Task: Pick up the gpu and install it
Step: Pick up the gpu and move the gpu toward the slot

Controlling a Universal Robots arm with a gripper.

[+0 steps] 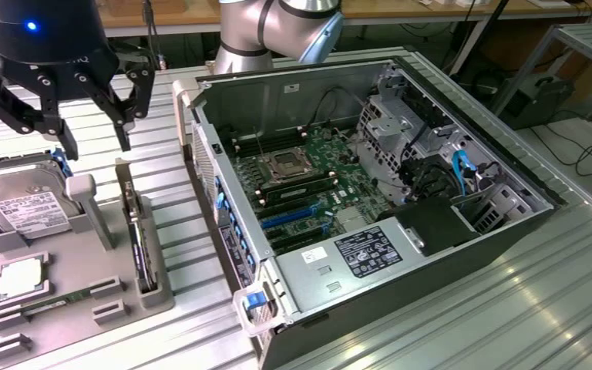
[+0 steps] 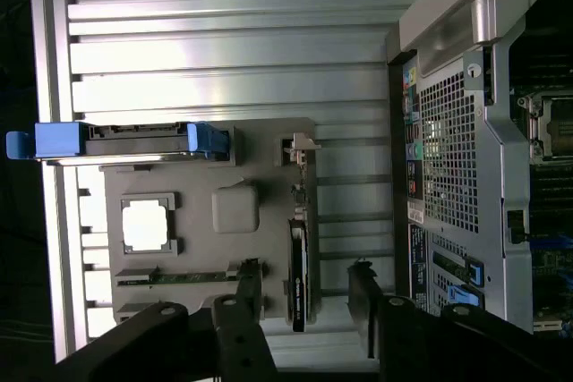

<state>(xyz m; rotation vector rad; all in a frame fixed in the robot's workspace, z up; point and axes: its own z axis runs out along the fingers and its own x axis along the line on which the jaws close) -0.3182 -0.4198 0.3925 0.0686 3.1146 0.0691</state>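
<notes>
The gpu (image 1: 142, 231) stands on edge, long axis parallel to the case (image 1: 461, 262), claw (image 1: 92, 144) released above

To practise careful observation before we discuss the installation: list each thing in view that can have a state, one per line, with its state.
Hand: open, empty, above the graphics card.
Graphics card: upright on edge in its slot on the tray, not gripped.
Computer case: side open, inside exposed.
Hard drive: propped on edge in the tray.
Processor chip: lying flat in its tray pocket.
</notes>
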